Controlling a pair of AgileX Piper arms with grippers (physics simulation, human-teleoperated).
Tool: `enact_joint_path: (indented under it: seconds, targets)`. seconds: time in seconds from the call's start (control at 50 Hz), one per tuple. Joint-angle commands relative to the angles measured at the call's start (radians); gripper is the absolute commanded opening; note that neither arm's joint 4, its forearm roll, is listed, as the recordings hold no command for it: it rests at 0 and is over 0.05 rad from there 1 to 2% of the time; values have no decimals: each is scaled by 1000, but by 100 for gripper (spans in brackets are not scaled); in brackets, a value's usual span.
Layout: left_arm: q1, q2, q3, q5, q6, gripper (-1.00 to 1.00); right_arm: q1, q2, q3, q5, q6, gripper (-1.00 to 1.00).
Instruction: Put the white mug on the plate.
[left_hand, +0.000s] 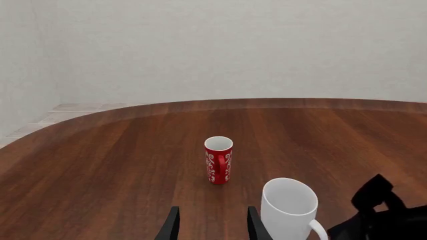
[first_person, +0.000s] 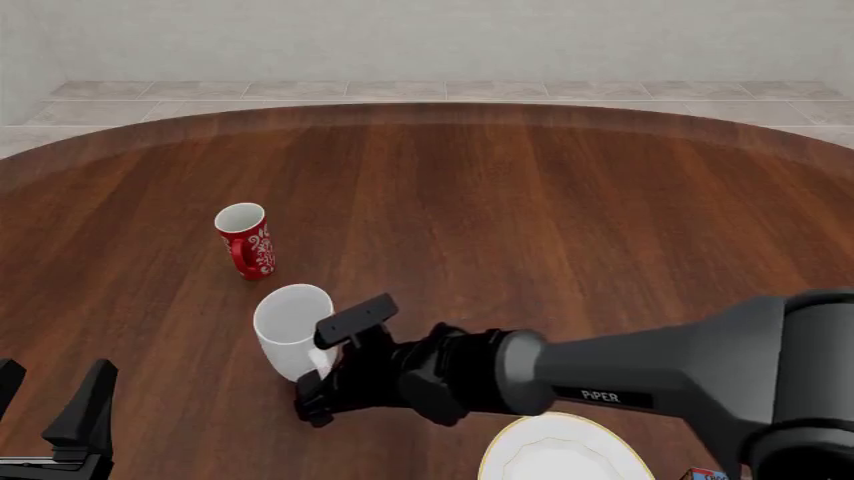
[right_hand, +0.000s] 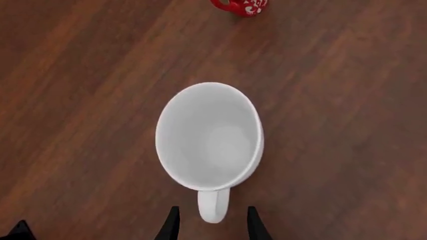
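white mug (first_person: 290, 322) handle between right pincer's fingers

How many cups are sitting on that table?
2. The white mug stands near the front, its handle between the right claw's fingers; the red cup stands just behind it, farther left.

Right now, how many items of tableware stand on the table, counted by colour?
White: 2, the white mug and the plate
Red with white pattern: 1, the red cup
Total: 3
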Motion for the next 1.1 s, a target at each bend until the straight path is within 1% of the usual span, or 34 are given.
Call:
enact_joint_path:
  seconds: [0.02, 0.54, 0.56, 0.84, 1.1]
  targets:
    - [0, 0, 0, 0, 0, 100, 4, 25, -20, 0, 5, 100]
    - [0, 0, 0, 0, 0, 100, 4, 39, -45, 12, -7, 100]
    - [0, 0, 0, 0, 0, 100, 5, 39, -46, 12, -9, -100]
    - [0, 0, 0, 0, 0, 100, 9, 33, -54, 30, -21, -100]
    - [0, 0, 0, 0, 0, 100, -1, -12, -52, 76, -41, -100]
